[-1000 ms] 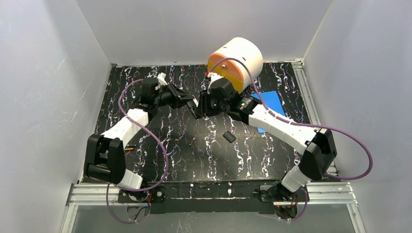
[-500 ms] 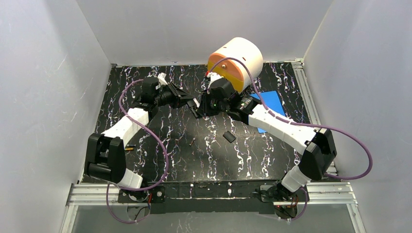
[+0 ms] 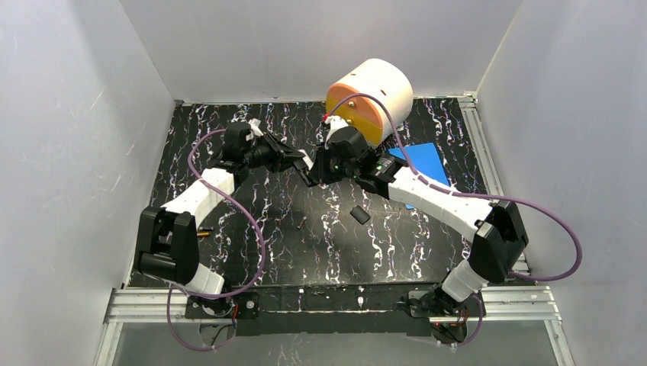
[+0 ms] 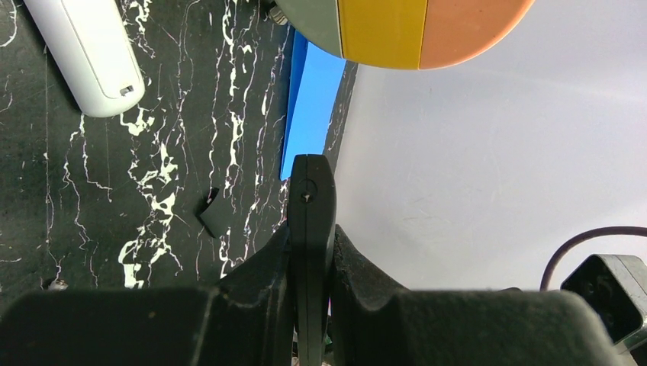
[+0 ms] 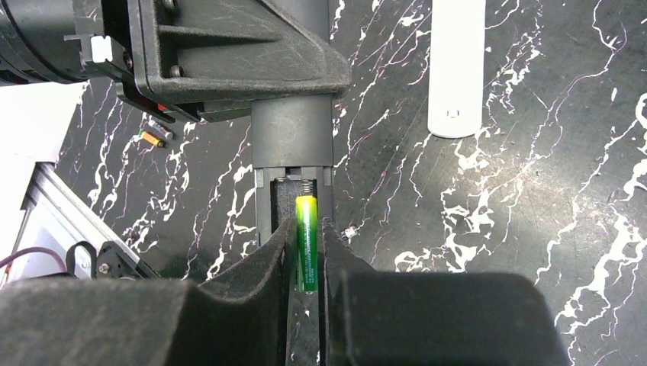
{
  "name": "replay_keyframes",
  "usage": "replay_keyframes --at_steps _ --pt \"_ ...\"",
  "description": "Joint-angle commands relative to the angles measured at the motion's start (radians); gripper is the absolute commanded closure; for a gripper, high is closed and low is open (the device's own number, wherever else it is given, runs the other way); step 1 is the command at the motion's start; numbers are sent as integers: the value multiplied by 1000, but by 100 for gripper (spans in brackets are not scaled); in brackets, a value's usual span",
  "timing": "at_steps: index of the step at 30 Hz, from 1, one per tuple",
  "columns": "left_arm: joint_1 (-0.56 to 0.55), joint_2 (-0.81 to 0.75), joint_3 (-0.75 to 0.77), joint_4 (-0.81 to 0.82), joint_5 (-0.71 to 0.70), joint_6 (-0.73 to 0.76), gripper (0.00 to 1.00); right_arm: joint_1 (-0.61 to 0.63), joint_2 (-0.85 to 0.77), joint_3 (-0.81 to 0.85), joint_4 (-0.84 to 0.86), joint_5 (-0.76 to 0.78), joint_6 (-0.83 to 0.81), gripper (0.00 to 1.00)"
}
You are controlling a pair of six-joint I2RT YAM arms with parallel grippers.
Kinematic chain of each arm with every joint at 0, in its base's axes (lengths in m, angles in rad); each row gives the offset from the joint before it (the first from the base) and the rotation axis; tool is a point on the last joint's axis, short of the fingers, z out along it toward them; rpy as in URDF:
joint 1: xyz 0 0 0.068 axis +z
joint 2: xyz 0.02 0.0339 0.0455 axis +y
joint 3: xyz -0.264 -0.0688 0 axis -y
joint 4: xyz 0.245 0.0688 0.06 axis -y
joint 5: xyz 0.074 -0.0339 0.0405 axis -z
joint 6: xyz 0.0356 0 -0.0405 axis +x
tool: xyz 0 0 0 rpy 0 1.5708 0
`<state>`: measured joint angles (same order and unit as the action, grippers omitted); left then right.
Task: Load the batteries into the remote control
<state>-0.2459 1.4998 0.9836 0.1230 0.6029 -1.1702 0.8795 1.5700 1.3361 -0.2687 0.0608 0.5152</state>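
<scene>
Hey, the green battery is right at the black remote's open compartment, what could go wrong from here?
The green cylindrical battery, pinched in the right gripper's jaws, has its tip close to the coil spring of the slim black plastic remote control; pushed in at an angle, it may jam or pop out. The left gripper's jaws clamp that remote by its flat faces, but pressing could still make it twist or slip.
</scene>
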Motion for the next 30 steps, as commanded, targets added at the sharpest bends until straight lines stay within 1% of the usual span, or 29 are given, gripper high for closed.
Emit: replay_keyframes --at_steps 1,12,18,30 --pt "-5 -24 57 -7 67 -33 100 4 21 -14 65 29 -23 79" --pt "-6 -23 67 -23 78 -37 100 3 37 -11 87 20 -17 80" --pt "-5 -13 113 -62 103 -46 100 4 41 -39 126 8 -23 82" --pt "-5 -9 133 -41 174 -187 100 3 25 -128 313 10 -14 85"
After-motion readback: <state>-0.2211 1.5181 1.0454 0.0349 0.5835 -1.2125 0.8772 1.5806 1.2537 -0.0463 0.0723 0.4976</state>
